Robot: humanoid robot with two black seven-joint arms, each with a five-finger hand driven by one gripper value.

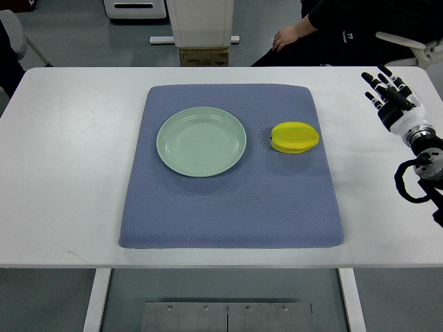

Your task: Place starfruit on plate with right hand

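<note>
- Overhead, a yellow starfruit (pixel 295 137) lies on a blue mat (pixel 232 207) spread across a white table (pixel 62 173), just to the right of a pale green plate (pixel 201 142) and apart from it.
- At the picture's right edge, the robot's right hand (pixel 387 93) rests over bare tabletop beyond the mat, its fingers (pixel 379 81) spread loosely and holding nothing.
- The starfruit sits to the left of that hand and slightly nearer the robot, with a strip of mat and open table between them; the two are well apart.
- The fruit's long axis runs roughly left to right, in line with the plate beside it.
- No left arm shows anywhere in the view, so the right hand is the only one placed to reach.
- By the look of things the task is not yet begun: the plate is empty and the fruit untouched.
- A seated person's hand (pixel 284 38) and dark sleeve show beyond the table's far edge.
</note>
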